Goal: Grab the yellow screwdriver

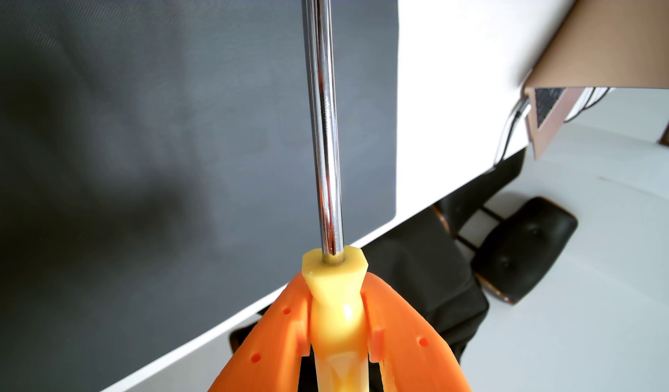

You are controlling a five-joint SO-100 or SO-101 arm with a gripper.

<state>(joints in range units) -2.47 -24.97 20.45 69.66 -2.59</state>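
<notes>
Orange fingers point(335, 297) clamped on the yellow screwdriver point(335, 320) handle, wrist view. Chrome shaft point(323, 132) points away toward the far edge. Dark mat point(137, 150) on white worktop point(457, 94) behind it.

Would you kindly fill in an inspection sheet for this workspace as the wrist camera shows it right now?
Surface: a dark grey mat lies on a white table; the mat's visible part is bare.
Job's things: the yellow screwdriver is held by its handle, its chrome shaft pointing away from the camera over the mat.
Clutter: a brown cardboard box at the table's far corner.
Grippers: the orange gripper has its jaws closed on the handle's neck, one on each side.
Cables: dark and white cables hang off the table edge by the box.
Surroundings: a black chair and pale floor beyond the table.
</notes>
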